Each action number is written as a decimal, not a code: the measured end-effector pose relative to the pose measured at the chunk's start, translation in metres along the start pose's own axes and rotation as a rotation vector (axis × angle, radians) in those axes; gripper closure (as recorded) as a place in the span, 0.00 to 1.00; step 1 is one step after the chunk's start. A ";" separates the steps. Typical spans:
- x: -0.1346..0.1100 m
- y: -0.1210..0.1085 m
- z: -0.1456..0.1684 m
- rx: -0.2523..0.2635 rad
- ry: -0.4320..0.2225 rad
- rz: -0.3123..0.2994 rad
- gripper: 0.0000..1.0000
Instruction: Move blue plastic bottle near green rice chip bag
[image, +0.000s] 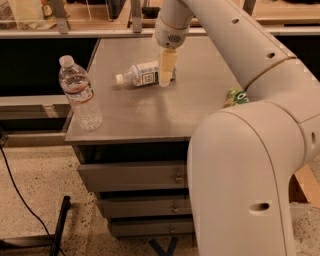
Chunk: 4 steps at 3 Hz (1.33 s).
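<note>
The blue plastic bottle (142, 74) lies on its side near the middle back of the grey table top (150, 110), white cap pointing left. My gripper (166, 70) hangs from above over the bottle's right end, its pale fingers in front of the bottle's base. The green rice chip bag (235, 97) lies at the table's right edge; only a small green piece shows, as my white arm covers the remainder.
A taller clear water bottle (80, 95) with a red-striped label stands upright at the table's front left corner. Drawers (135, 177) sit below the top. Shelving runs behind the table. A black cable and stand leg (59, 227) lie on the floor at left.
</note>
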<state>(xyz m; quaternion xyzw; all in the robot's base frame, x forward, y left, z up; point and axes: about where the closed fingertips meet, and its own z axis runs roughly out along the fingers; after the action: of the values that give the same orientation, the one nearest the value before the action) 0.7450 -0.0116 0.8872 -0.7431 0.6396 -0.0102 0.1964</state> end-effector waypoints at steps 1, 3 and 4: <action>-0.001 -0.001 0.017 -0.016 0.008 0.014 0.00; -0.005 0.002 0.038 -0.052 0.016 0.025 0.41; 0.000 0.008 0.043 -0.077 0.020 0.030 0.65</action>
<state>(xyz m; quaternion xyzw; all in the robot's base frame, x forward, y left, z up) 0.7484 -0.0011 0.8451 -0.7402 0.6527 0.0098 0.1616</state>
